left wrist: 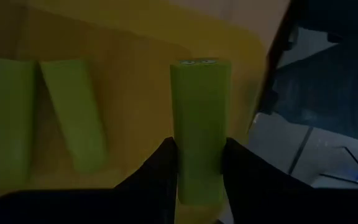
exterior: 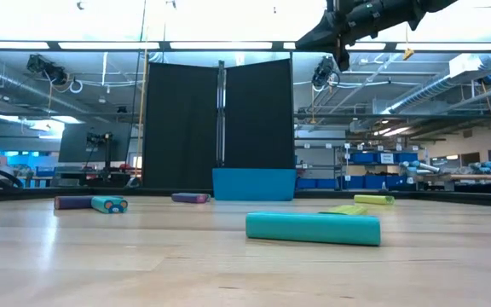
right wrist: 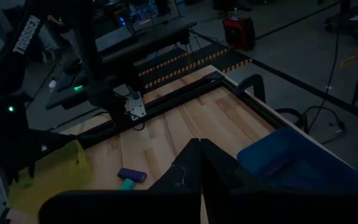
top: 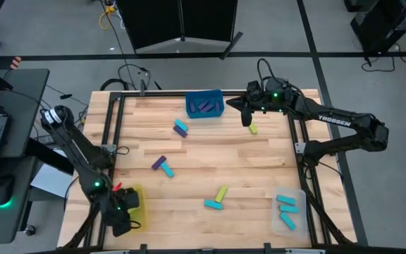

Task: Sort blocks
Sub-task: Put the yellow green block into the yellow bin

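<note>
My left gripper [top: 127, 206] is at the table's near left corner, over the yellow bin [top: 138, 192], shut on a lime block [left wrist: 199, 112]. Two more lime blocks [left wrist: 73, 112] lie on the yellow bin's floor. My right gripper [top: 246, 116] hangs shut and empty above the far side of the table, just right of the blue bin [top: 204, 104], which holds purple blocks. Loose on the wood lie a purple and cyan pair [top: 180, 128], another such pair [top: 163, 166], a lime and a cyan block [top: 217, 198], and a single lime block [top: 253, 129]. My left gripper pinches the lime block between its two fingers [left wrist: 157, 171], one on each long side, at the end nearest the wrist [left wrist: 197, 180]. The block runs along the fingers and sticks out ahead of them over the yellow bin's floor. Whether it touches the floor, I cannot tell.
A clear bin [top: 288, 212] with cyan blocks sits at the near right corner. A dark metal frame [top: 115, 120] borders the table. Bare wood lies open across the middle [top: 217, 155]. In the low view a cyan block [exterior: 314, 228] lies close to the camera.
</note>
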Motion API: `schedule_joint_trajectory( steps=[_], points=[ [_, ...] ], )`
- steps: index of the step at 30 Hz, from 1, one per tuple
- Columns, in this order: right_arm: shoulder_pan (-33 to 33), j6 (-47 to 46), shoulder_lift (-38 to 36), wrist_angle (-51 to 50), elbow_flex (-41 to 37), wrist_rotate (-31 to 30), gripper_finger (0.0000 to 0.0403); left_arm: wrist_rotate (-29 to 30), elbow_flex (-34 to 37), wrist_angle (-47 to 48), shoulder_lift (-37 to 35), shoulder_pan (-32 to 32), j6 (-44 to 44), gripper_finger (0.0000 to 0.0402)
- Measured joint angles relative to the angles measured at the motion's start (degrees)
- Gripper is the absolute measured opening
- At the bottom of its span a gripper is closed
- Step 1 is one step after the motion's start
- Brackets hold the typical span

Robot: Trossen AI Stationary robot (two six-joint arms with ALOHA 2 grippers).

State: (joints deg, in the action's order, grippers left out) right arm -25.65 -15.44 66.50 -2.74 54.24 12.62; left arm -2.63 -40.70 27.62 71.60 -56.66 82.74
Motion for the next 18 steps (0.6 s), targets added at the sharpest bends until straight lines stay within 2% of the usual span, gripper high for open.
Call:
schedule_joint_trajectory(
  steps=[5, 18],
  points=[
    [0.00, 0.00, 0.00, 0.01, 0.00, -0.11, 0.0008, 0.13, 3.07, -6.18, 2.23, 0.02, 2.70, 0.0104],
    [0.00, 0.09, 0.00, 0.04, 0.00, -0.21, 0.0008, 0.52, 3.49, -2.53, 6.18, 0.02, 3.24, 0.0103]
  ],
)
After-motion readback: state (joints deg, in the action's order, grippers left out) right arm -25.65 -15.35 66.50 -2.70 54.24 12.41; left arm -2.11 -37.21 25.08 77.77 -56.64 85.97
